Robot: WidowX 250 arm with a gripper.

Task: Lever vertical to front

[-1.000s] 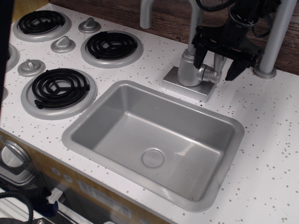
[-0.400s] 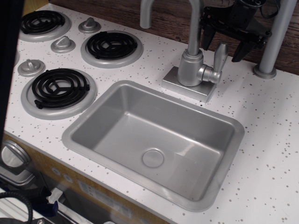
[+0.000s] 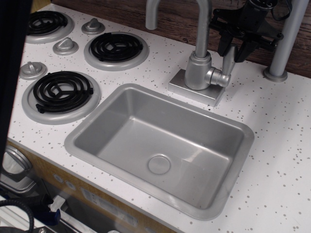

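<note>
Lever stands upright on the short round stub at the right side of the faucet body, its paddle rising just beside the spout column. The black hand sits at the paddle's upper end, fingers closed in around it; whether the pads actually touch cannot be made out against the dark links, but it reads as gripping the lever top. The lever looks rigid, light and smooth, likely pivoting on the stub with some friction, so the best hold is high on the flat paddle, where leverage is greatest and a slip off the matte faces is the main risk.

In front of the faucet, the sink basin leaves free room for the swing. Left of the faucet lie the stove burners and knobs, well apart. Right of the faucet, a grey post rises from the tabletop near the hand, and the spout column stands just beside it on the other side.
</note>
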